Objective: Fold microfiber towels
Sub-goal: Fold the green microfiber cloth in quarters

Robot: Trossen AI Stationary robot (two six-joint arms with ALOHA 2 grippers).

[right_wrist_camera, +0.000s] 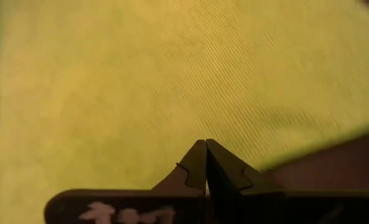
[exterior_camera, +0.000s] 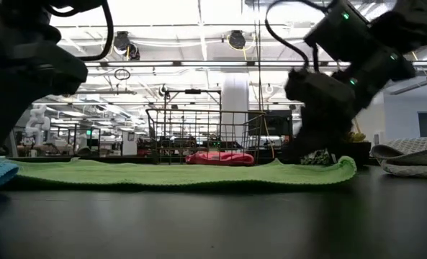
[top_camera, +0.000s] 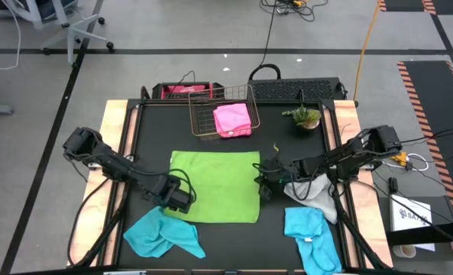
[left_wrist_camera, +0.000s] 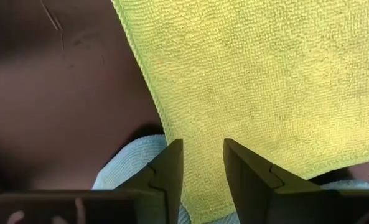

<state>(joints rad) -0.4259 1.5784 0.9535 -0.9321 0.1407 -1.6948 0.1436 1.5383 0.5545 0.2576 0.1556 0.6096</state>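
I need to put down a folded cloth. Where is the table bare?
Bare black table lies left of the wire basket, beyond the green towel, and between the two blue towels. The right side is crowded: grey towel, plant, right hand.

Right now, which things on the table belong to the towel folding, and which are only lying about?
For the job: green towel; pink towel; grey towel; blue towel, left; blue towel, right.

Lying about: wire basket; small plant.
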